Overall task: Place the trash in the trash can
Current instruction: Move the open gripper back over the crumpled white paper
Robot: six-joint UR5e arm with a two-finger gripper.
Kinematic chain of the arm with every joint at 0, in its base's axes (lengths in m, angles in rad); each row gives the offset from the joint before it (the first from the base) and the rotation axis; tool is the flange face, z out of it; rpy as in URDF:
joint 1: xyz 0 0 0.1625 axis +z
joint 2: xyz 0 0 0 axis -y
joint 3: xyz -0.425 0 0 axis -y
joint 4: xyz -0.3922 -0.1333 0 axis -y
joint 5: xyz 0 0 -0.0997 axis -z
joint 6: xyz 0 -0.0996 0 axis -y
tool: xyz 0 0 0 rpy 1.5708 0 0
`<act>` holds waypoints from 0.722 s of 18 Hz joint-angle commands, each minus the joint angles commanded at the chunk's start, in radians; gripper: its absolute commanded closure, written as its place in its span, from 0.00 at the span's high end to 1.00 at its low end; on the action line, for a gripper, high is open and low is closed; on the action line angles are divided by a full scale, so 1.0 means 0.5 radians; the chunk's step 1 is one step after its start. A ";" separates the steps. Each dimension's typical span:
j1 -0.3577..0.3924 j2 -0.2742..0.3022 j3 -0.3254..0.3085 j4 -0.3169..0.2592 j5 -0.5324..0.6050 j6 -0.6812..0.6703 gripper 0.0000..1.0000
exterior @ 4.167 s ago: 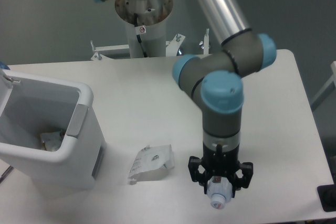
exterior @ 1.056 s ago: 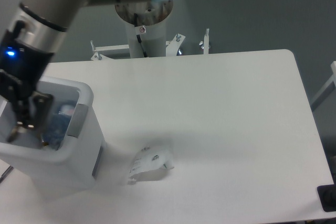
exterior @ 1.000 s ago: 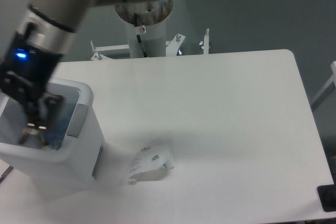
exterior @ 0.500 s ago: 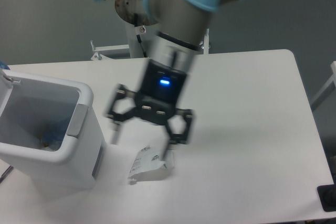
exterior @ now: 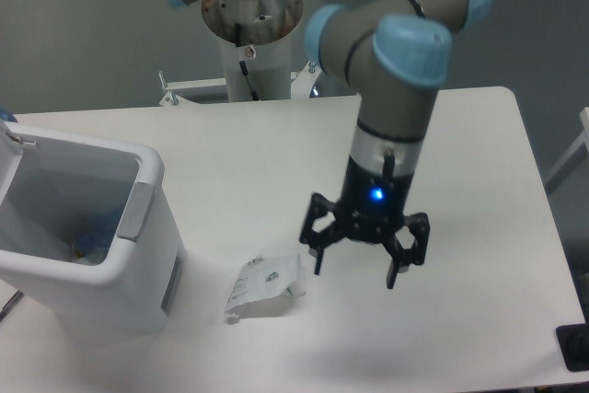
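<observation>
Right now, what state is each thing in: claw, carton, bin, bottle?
claw: open, empty, raised above the table just right of the carton
carton: flattened, lying on the table, outside the bin, untouched
bin: upright, open at the top, some trash at the bottom
bottle: a bluish piece lies inside the bin, too dim to identify for sure

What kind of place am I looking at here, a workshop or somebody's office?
Most likely a robotics lab or test cell, not an office. An industrial-style arm with an open gripper stands on a pedestal behind a bare white table. On it sit only a white trash can and a flattened carton, like a staged exercise.
</observation>
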 joint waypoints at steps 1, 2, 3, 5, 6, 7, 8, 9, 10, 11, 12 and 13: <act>-0.006 -0.024 -0.006 -0.018 0.049 0.031 1.00; -0.012 -0.049 -0.003 -0.049 0.083 0.040 1.00; -0.034 -0.077 -0.006 -0.073 0.114 0.040 1.00; -0.074 -0.129 -0.003 -0.089 0.163 0.049 1.00; -0.095 -0.144 -0.006 -0.089 0.169 0.056 1.00; -0.107 -0.153 -0.006 -0.095 0.166 0.071 1.00; -0.126 -0.157 -0.015 -0.095 0.166 0.086 1.00; -0.144 -0.157 -0.040 -0.095 0.169 0.104 1.00; -0.162 -0.154 -0.058 -0.095 0.169 0.126 1.00; -0.184 -0.157 -0.061 -0.095 0.169 0.135 1.00; -0.193 -0.154 -0.065 -0.098 0.169 0.135 1.00; -0.205 -0.154 -0.074 -0.098 0.169 0.135 1.00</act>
